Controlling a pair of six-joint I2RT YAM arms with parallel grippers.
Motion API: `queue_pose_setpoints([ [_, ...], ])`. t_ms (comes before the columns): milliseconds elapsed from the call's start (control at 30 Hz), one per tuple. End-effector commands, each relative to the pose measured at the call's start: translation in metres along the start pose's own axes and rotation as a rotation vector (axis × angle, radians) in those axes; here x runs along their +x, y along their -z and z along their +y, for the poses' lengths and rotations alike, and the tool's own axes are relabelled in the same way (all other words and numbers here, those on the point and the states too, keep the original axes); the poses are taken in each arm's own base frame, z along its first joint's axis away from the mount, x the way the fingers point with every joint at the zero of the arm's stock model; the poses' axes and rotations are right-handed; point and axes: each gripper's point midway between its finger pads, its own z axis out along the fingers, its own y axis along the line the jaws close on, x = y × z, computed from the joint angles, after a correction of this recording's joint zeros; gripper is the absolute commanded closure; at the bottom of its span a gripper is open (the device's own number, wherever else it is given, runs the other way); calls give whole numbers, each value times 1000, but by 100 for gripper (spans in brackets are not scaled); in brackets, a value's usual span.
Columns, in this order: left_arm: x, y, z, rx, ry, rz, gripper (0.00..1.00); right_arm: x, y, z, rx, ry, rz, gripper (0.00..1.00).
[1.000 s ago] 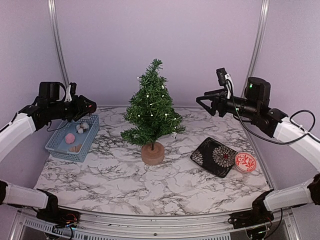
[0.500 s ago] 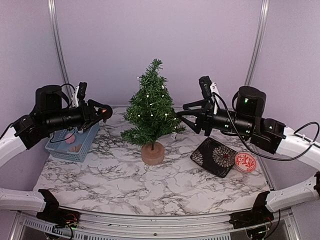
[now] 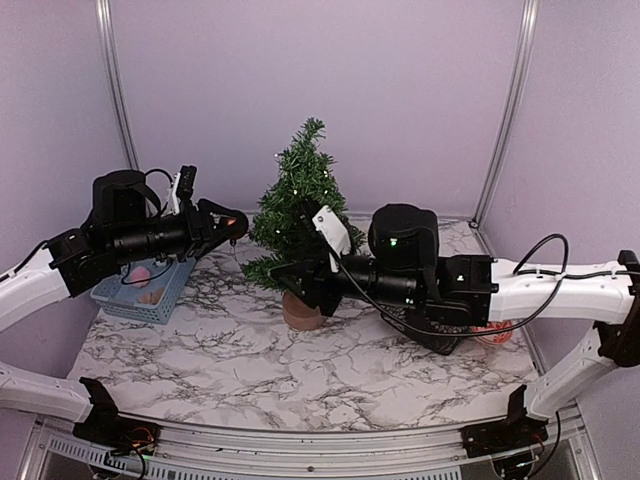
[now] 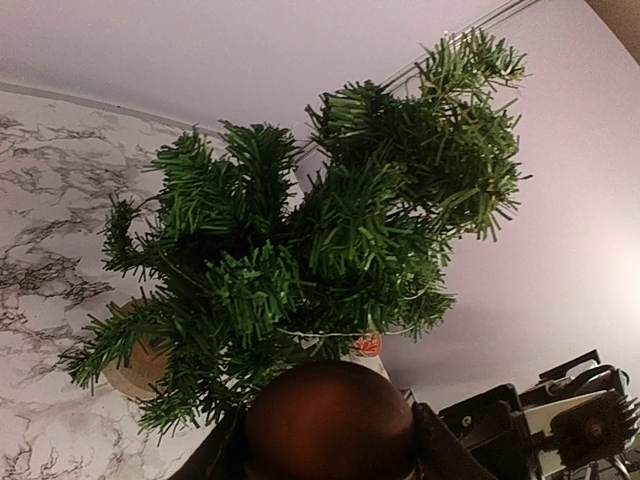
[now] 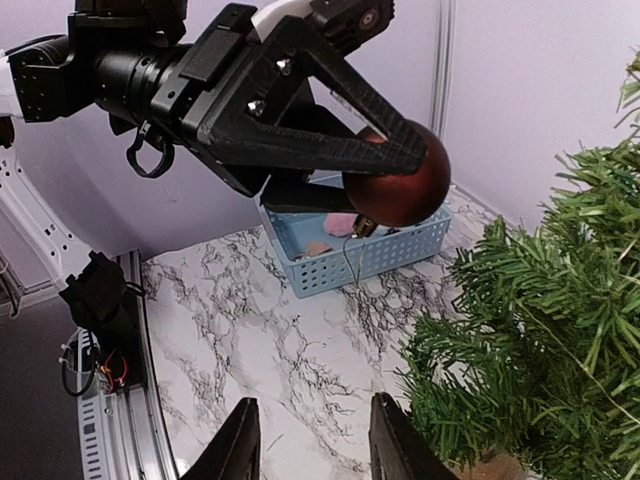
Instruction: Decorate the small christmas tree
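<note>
The small christmas tree stands on its tan stump at mid table. My left gripper is shut on a dark red ball ornament and holds it in the air just left of the tree's branches. The right wrist view shows the ball between the left fingers, its wire hook hanging below. My right gripper is open and empty, raised in front of the tree, pointing left across the table. In the top view the right gripper is in the air in front of the tree.
A blue basket with a pink piece and tan pieces stands at the left, also in the right wrist view. My right arm lies across the black patterned tray. A red round tin shows behind the tree.
Both arms have closed in on the tree. The left gripper carried the red ball rightward to the branches. The right arm swung left and a little down, in front of the tree.
</note>
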Motion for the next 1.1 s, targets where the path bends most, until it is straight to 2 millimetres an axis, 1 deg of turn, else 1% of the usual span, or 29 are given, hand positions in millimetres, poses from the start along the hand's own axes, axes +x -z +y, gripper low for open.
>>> queue_pose_setpoints([
  [0, -12, 2, -35, 141, 10, -48, 55, -26, -16, 3, 42, -13, -81, 65],
  [100, -6, 3, -40, 159, 12, -36, 56, -26, -25, 3, 47, -26, -94, 68],
  [233, -5, 6, -47, 194, -2, -37, 56, -29, -32, 2, 54, -5, -115, 71],
  [333, -2, 7, -50, 207, -13, -23, 56, -34, -32, 3, 49, 25, -137, 73],
  [533, 2, 7, -49, 209, -10, -11, 56, -41, -36, 5, 44, 84, -152, 75],
  [667, 7, 8, -57, 251, -28, 17, 56, -41, -34, 6, 39, 106, -160, 75],
  [767, 13, 10, -65, 294, -43, 53, 56, -41, -29, 1, 39, 123, -160, 78],
  [867, 16, 13, -72, 338, -54, 73, 57, -42, -24, 0, 9, 130, -165, 80],
  [933, 19, 14, -77, 365, -55, 87, 57, -44, -20, 2, -20, 134, -174, 80],
  [1000, 20, 15, -81, 388, -54, 99, 57, -44, -18, 13, -88, 144, -178, 78],
  [1067, 23, 15, -84, 403, -58, 112, 57, -44, -17, 18, -123, 151, -177, 78],
])
